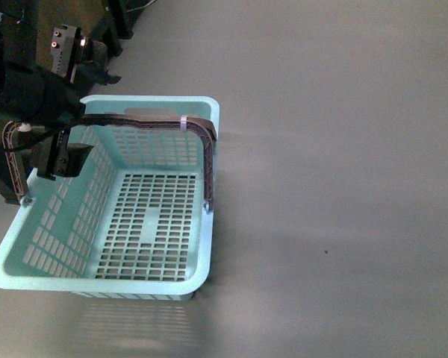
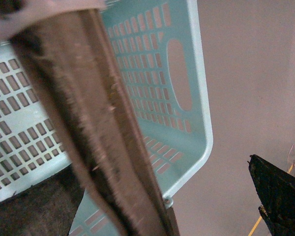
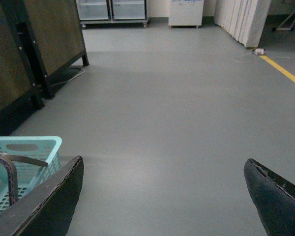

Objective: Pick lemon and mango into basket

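Right, front view: basket [image 1: 134, 100] sits on the grey floor [image 1: 343, 186], empty; no lemon or mango anywhere in frame. Brown handle [image 1: 149, 121] stands raised over the far end. Left gripper [image 1: 60, 160] hangs at the basket's left wall, by the handle's left leg. Can't tell from this view if it's spread or clamped on anything

Left wrist view: handle [image 2: 93, 128] fills the frame, very close to the camera, lattice wall behind it. Two dark fingers show, one on each side of the handle. They stand wide apart, so gripper is open

Right wrist view: right gripper [image 3: 163, 164] spread wide, nothing between, over bare floor; basket corner [image 3: 34, 143] just beside it. No fruit here either

Judgement: lemon should be light, firm, smooth and prone to roll, so pinch across its short middle. Mango is likely heavier and bruisable: take it across the narrow width, gentle squeeze. Basket is light plastic and could slide if bumped
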Tool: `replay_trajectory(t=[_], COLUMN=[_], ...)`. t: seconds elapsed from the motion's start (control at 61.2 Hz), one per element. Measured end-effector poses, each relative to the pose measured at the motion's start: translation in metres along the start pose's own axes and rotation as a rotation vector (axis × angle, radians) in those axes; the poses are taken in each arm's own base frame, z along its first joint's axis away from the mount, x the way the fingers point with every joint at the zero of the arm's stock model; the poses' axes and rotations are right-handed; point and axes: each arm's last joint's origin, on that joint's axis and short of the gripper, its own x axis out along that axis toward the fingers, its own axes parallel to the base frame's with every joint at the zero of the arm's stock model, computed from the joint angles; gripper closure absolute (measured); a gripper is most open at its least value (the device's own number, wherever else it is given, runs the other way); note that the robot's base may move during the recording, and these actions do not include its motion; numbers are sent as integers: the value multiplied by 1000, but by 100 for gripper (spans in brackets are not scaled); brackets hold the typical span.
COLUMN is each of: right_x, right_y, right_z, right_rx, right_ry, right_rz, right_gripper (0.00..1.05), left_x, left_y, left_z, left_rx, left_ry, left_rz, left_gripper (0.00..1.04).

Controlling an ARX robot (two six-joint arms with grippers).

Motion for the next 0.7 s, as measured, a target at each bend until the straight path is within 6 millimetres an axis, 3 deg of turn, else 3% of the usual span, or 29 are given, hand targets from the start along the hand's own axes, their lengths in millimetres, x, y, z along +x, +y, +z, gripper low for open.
replay_trajectory(t=[0.147, 0.506, 0.637, 0.653, 0.702], right_x=[0, 0, 0, 0, 0], right_y=[0, 0, 0, 0, 0], right_z=[0, 0, 0, 0, 0], right_rx=[0, 0, 0, 0, 0], right_ry=[0, 0, 0, 0, 0], right_rz=[0, 0, 0, 0, 0], right_gripper=[9, 9, 9, 9, 9], left_x=[13, 26, 27, 27, 26], left_y=[-5, 0, -1, -2, -4], left_z=[-3, -8, -9, -9, -10], left_rx=[5, 10, -28, -32, -14], left_ry=[8, 14, 14, 23, 35], left_rz=[24, 109, 97, 86, 75], left_gripper=[8, 72, 90, 96, 99])
